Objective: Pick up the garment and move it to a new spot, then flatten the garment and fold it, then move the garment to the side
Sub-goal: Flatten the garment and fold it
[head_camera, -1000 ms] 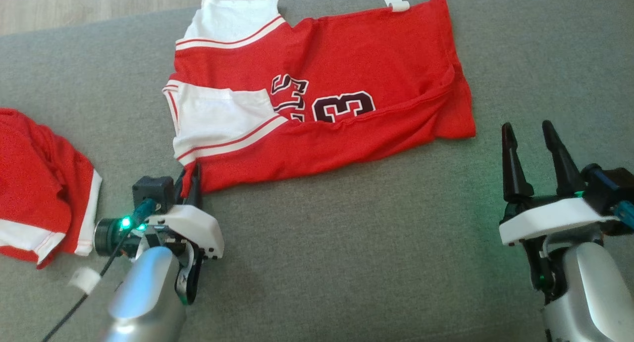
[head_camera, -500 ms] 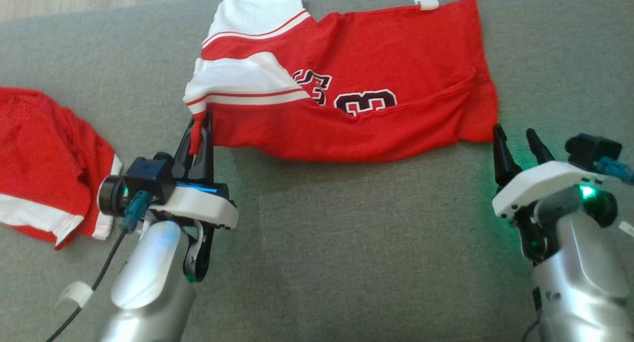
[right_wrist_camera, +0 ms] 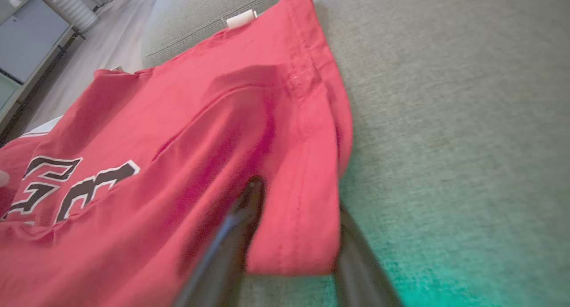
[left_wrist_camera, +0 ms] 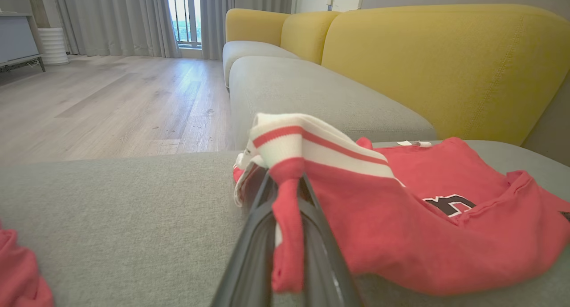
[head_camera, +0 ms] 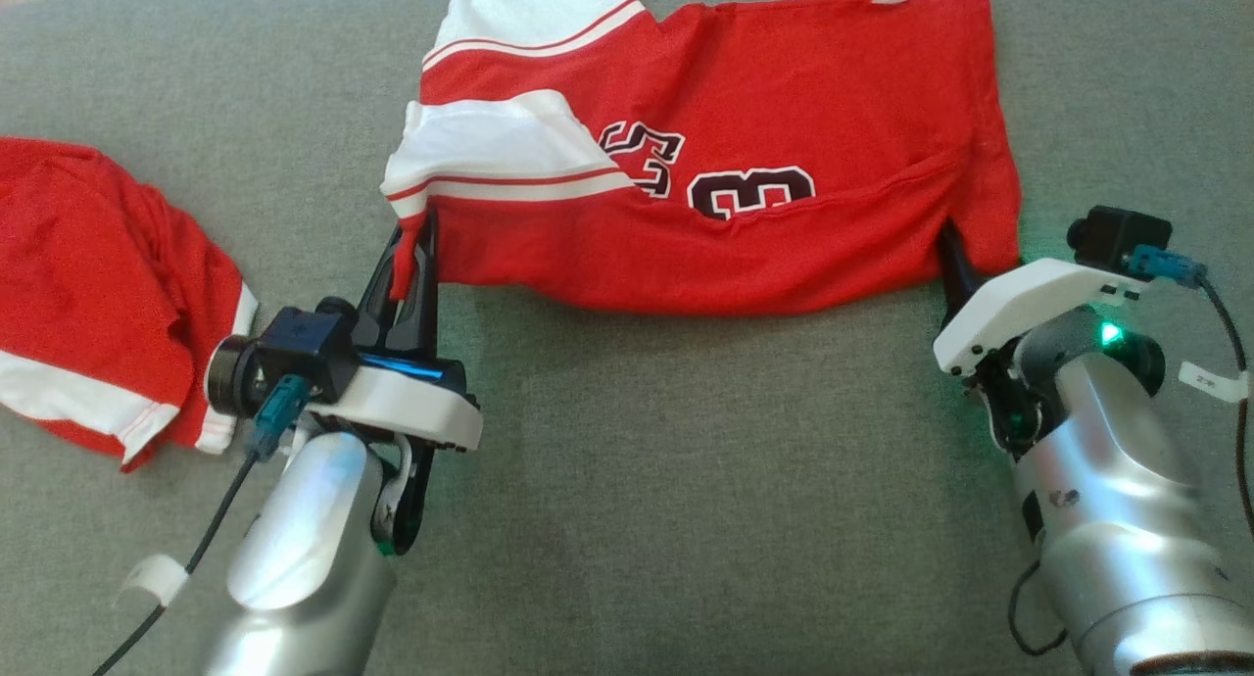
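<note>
Red jersey (head_camera: 784,98) lay spread at 12 o'clock on the grey cushion (head_camera: 627,480), number up, near edge rucked. L gripper (head_camera: 413,240) was clamped on the jersey's 8 o'clock corner, cloth bunched between its fingers. R gripper (right_wrist_camera: 298,200) sat at the 4 o'clock corner, fingers apart, straddling the hem w/ nothing pinched yet. Risk, imo: if R closed on one layer only, or on the very edge, that corner could slip out on the lift, and the jersey would swing off L's grip and land crumpled. Uneven pull btw arms could skew it toward the second garment (head_camera: 88,294) at 9 o'clock. L's hold looked narrow too; a hard tug might strip it.
</note>
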Controlling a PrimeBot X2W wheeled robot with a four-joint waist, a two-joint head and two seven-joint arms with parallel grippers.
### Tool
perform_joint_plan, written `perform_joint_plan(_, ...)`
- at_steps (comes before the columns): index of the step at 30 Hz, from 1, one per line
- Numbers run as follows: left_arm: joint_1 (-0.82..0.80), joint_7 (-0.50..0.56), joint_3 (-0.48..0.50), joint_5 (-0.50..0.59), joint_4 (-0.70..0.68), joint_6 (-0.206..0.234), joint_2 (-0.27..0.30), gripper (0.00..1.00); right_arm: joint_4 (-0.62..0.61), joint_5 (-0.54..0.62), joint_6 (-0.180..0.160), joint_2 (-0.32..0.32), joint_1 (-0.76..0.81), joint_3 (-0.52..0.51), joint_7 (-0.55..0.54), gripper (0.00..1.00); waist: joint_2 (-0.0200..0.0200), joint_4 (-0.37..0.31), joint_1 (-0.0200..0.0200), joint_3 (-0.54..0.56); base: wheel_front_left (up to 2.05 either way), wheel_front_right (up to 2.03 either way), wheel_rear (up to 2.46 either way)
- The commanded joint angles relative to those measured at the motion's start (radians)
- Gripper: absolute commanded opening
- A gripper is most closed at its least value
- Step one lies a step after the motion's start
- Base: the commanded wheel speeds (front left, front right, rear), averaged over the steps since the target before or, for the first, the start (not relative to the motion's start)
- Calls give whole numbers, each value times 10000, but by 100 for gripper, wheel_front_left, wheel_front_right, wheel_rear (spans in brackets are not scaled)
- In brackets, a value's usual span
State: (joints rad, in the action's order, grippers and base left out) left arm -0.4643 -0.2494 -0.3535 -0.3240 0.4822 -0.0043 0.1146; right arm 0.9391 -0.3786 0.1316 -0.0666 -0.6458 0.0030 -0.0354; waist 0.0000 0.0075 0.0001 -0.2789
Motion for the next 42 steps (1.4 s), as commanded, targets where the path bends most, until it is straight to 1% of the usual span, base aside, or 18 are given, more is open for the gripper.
perform_joint_plan(1, -169, -122, 395, 90, -296, -26, 136, 0, 223, -40, -9, 163, 34, 361, 67, 0, 0, 7, -1, 50, 0, 0, 0)
perform_joint_plan(6, -28, -123, 577, 86, -202, -9, 204, 0, 967, 662, -9, 163, -277, 39, 779, 0, 0, -87, -1, 281, 0, 0, 0)
perform_joint_plan(10, 156, -123, 747, 113, -132, 35, 303, 0, 1186, 1332, -9, 78, -388, -268, 1076, 0, 0, -248, -1, 514, 0, 0, 0)
perform_joint_plan(16, 362, -123, 874, 152, 6, 51, 364, 0, 1063, 1556, -9, -167, -240, -225, 892, 0, 0, -399, -1, 845, 0, 0, 0)
perform_joint_plan(20, 596, -123, 888, 197, 120, 36, 357, 0, 712, 1370, -9, -361, 134, 184, 476, 0, 0, -494, -1, 1164, 0, 0, 0)
perform_joint_plan(23, 839, -123, 770, 211, 311, -74, 350, 0, 227, 911, -9, -443, 542, 644, -4, 0, 0, -556, -1, 1423, 0, 0, 0)
perform_joint_plan(26, 1116, -81, 606, 220, 513, -163, 359, 0, -506, 279, -9, -649, 1058, 1025, -538, 0, 0, -638, -1, 1676, 0, 0, 0)
perform_joint_plan(30, 1575, 194, 476, 111, 647, -253, 396, 0, -1681, -508, -9, -989, 1839, 1204, -1349, 0, 0, -788, -1, 1969, 0, 0, 0)
perform_joint_plan(34, 2083, 633, 358, 45, 592, -204, 466, 0, -2878, -813, -9, -1270, 2773, 1021, -2230, 0, 0, -913, -1, 2184, 0, 0, 0)
perform_joint_plan(36, 2333, 939, 257, 21, 496, -183, 475, 0, -3478, -836, -9, -1309, 3272, 756, -2624, 0, 0, -949, -1, 2237, 0, 0, 0)
perform_joint_plan(41, 2689, 1474, 80, 2, 353, -49, 469, 0, -4806, -570, -9, -1095, 4371, 70, -3405, 0, 0, -1003, -1, 2207, 0, 0, 0)
perform_joint_plan(42, 2707, 1519, 38, -7, 336, -55, 441, 0, -5022, -460, -9, -1034, 4519, -57, -3494, 7, 0, -1010, -1, 2185, 0, 0, 0)
